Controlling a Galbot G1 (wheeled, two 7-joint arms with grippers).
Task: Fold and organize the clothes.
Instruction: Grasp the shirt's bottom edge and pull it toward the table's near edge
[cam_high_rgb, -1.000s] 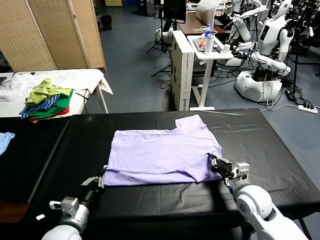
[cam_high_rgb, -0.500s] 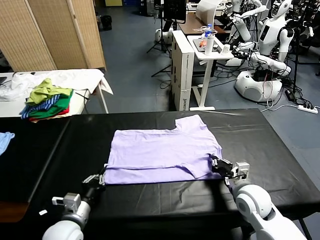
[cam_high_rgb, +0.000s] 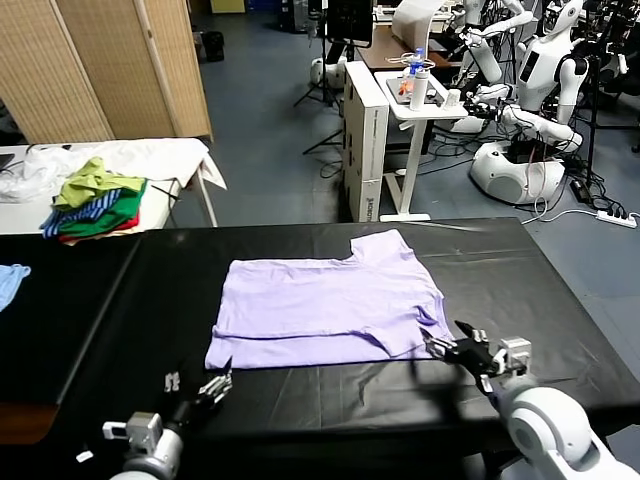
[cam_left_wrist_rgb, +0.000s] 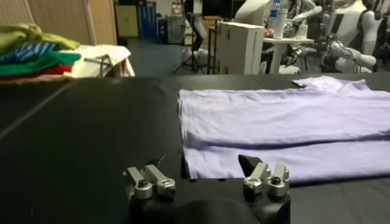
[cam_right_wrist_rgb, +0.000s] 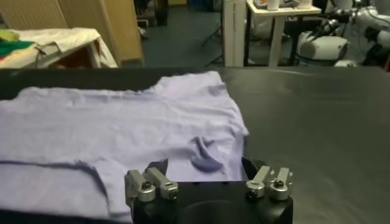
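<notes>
So I have the T-shirt lying flat and partly folded at the middle of the black table, its hem toward the left. Both pincers stand wide and hold nothing: the left gripper is off the near-left corner of the shirt, the right gripper just beside its near-right corner (a small flap bunches there). This looks like the gap between 2 folds; next I'd re-grip both near corners evenly.
</notes>
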